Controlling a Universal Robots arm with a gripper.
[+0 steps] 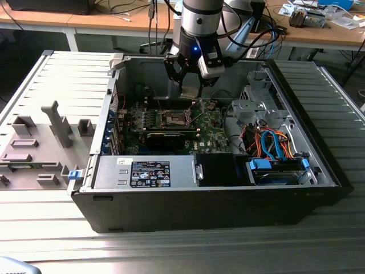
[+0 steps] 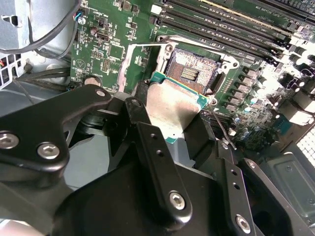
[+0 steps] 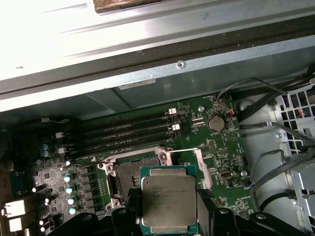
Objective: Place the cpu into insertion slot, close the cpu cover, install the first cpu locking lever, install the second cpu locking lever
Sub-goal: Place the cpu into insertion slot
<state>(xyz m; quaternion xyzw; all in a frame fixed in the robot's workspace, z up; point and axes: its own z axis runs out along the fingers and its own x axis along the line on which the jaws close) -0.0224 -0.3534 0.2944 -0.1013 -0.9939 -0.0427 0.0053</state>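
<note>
My gripper (image 1: 189, 87) hangs inside the open computer case, just above the green circuit board. It is shut on the cpu (image 3: 168, 196), a flat square chip with a grey metallic face, clamped by its two side edges between the black fingers (image 2: 147, 132). The cpu (image 2: 174, 105) hovers over the near edge of the insertion slot (image 2: 192, 73), partly covering it, and is apart from it. The insertion slot (image 3: 129, 174) (image 1: 174, 118) lies bare, dark centre showing. The cpu cover (image 3: 201, 164) (image 2: 127, 66) is swung open beside the socket. A thin wire lever (image 2: 224, 129) stands raised.
Long black memory slots (image 3: 125, 132) run beside the socket. The case wall (image 1: 142, 71) rises behind my gripper. A drive cage (image 1: 256, 103) with orange and blue cables (image 1: 274, 142) lies at the exterior view's right. A grey panel (image 1: 51, 131) with holders lies left.
</note>
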